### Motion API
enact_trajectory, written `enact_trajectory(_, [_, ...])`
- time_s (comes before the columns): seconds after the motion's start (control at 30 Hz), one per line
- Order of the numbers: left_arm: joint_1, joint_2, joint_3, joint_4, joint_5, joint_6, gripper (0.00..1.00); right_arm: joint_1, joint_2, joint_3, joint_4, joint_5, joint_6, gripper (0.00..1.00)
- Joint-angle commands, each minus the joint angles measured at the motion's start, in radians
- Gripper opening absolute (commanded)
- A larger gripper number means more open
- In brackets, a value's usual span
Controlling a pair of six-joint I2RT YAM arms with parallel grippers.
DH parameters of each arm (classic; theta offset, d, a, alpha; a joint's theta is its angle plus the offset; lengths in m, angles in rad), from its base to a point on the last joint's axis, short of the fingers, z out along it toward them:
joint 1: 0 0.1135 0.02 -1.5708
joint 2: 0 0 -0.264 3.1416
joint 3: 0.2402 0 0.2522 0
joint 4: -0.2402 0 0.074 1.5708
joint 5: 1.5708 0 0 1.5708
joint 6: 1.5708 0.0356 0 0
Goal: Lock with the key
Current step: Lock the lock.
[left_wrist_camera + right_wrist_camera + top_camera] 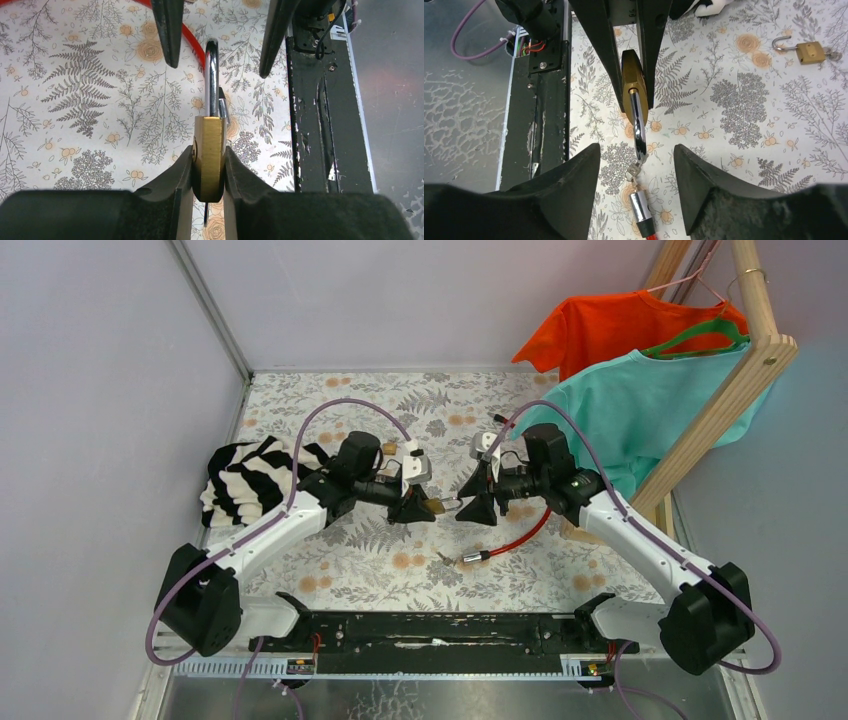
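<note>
Left wrist view: left jaws clamped on brass padlock (209, 145) body, held above the bench (75, 100), shackle (212, 75) pointing away. Right jaws spread wide, flanking the shackle tip without touching. Second padlock (811, 51) lies beyond, open bench around it.

The left claw (209, 162) clamps the brass padlock (209, 142), shackle (212, 75) pointing outward, perhaps a key (205, 216) beneath.

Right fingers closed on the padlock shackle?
No. In the right wrist view the right fingers stand open with clear gaps either side of the shackle; only the left fingers clamp the padlock body.
</note>
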Motion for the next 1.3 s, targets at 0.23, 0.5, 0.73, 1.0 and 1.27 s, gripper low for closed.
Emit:
enact_trajectory(0.23, [0.004,0.016,0.053,-0.028,0.012,0.054,0.00,0.012,0.033,0.068,-0.049,0.013,-0.081,0.55])
enact_trajectory(0.5, [0.003,0.030,0.060,-0.032,0.015,0.055,0.00,0.039,0.034,0.069,-0.056,0.018,-0.092,0.40])
enact_trajectory(0.73, [0.003,0.032,0.069,-0.033,0.013,0.051,0.00,0.053,0.059,0.077,-0.061,0.014,-0.086,0.15])
enact_trajectory(1.0, [-0.005,0.049,0.086,-0.033,0.020,0.057,0.00,0.067,0.061,0.063,0.010,-0.001,-0.010,0.00])
enact_trajectory(1.27, [-0.025,0.065,0.101,-0.035,-0.009,0.074,0.00,0.086,0.065,0.047,0.084,-0.024,0.073,0.00])
